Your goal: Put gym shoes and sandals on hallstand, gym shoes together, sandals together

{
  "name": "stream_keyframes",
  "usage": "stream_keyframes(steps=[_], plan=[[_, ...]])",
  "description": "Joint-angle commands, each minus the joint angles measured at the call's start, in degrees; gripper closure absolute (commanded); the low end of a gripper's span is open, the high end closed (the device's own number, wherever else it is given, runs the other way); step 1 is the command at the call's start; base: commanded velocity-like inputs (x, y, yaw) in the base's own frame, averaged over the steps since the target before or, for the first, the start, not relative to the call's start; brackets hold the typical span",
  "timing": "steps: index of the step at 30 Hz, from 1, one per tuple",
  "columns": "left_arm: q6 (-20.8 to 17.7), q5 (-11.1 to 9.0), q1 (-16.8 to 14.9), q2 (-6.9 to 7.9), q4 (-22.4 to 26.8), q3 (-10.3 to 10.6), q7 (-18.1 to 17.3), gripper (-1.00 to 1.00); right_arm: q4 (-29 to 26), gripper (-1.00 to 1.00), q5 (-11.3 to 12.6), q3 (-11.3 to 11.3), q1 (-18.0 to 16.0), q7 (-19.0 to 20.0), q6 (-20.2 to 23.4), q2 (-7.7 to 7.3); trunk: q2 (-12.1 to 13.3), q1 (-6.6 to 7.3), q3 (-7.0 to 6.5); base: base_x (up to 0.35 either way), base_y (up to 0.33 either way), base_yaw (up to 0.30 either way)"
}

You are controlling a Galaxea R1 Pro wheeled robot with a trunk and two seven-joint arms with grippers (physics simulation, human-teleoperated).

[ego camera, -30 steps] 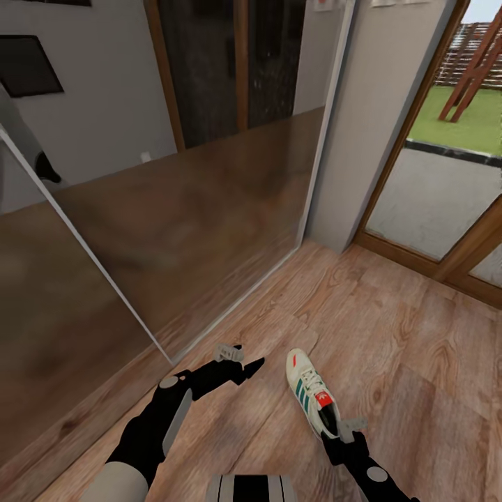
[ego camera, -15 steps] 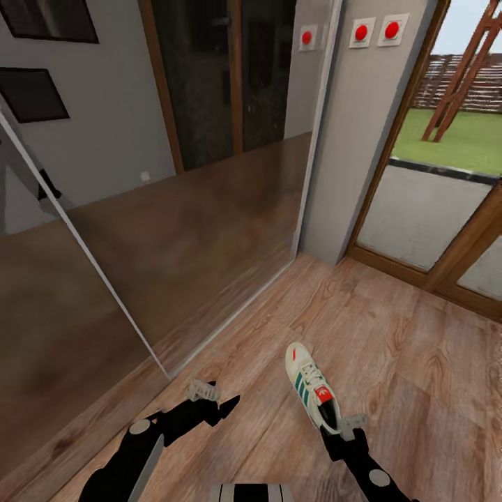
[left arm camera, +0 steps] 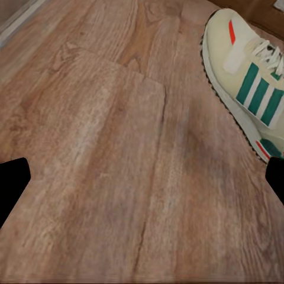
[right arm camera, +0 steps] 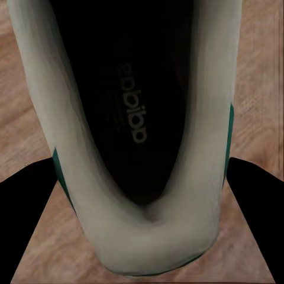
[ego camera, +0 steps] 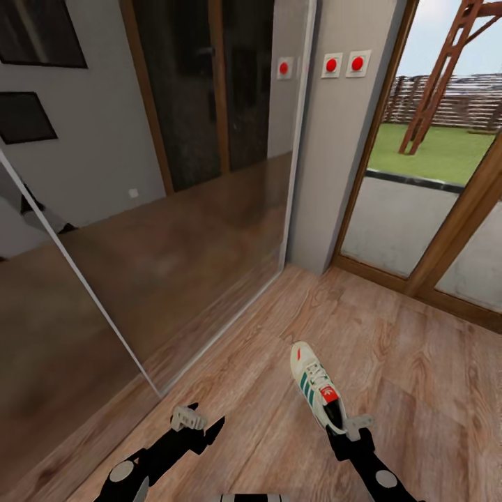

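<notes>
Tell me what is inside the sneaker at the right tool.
The sneaker has a dark insole with a printed brand name, seen in the right wrist view. Nothing else shows in the heel end; the toe end is hidden under the tongue and laces.

Both arms are matte black with round grey joint caps near the lower edge of the head view. The left gripper [ego camera: 202, 429] and right gripper [ego camera: 351, 427] each carry a small pale grey bracket. The fingers [left arm camera: 13, 183] are plain black.
</notes>
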State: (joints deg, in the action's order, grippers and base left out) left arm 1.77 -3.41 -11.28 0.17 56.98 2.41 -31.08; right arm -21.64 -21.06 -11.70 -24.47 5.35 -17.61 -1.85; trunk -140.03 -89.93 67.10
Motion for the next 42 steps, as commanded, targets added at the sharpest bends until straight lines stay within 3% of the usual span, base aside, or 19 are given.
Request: stream_keyframes(steps=[1,5,10,13,17,21,26,42], plan=[[0.3,-0.4,0.6,0.13,-0.5,0.0,0.7,-1.0,0.1,1.0,-0.1,-0.5,0.0,0.6,-0.3,-0.41,0.4,0.23,-0.23,0.0,0.0,-0.137],[1.9,-0.6,1.7,0.5,-2.1,-1.9,3.5,-1.0,0.1,1.0,1.3,-1.2,1.0,0.7,-0.3,-1.48,2.0,1.11,-1.3,0.0,0.0,-0.137],[6.3,-0.6,2.2,0.65,-4.9,-6.8,5.0,-1.0,0.1,1.0,5.8,-2.6,2.5,1.1,-1.1,-2.16,4.0,2.21,-2.63,0.0,0.0,-0.137],[7.3,-0.5,2.3,0.65,-8.6,-10.5,5.3,-1.0,0.2,1.0,6.7,-2.8,4.2,1.1,-4.0,-2.55,4.8,2.65,-3.25,0.0,0.0,-0.137],[8.9,-0.3,2.3,0.66,-11.6,-11.9,5.4,-1.0,0.2,1.0,6.9,-2.9,6.4,0.9,-6.3,-2.56,4.8,2.65,-3.6,0.0,0.0,-0.137],[12.0,-0.2,2.3,0.41,-13.3,-11.8,7.8,-1.0,1.1,1.0,6.9,-2.8,7.3,0.9,-6.9,-2.28,4.8,2.65,-3.95,0.0,0.0,-0.136],[12.9,1.0,2.3,0.08,-13.6,-11.6,10.5,-1.0,2.7,1.0,6.9,-2.8,7.5,0.8,-8.2,-2.2,4.8,2.65,-4.39,0.0,-0.107,-0.127],[13.2,1.7,2.3,-0.09,-13.7,-11.7,11.1,-1.0,3.2,1.0,6.8,-2.8,7.6,0.8,-8.9,-1.95,4.8,2.65,-4.86,0.0,-0.262,-0.033]])
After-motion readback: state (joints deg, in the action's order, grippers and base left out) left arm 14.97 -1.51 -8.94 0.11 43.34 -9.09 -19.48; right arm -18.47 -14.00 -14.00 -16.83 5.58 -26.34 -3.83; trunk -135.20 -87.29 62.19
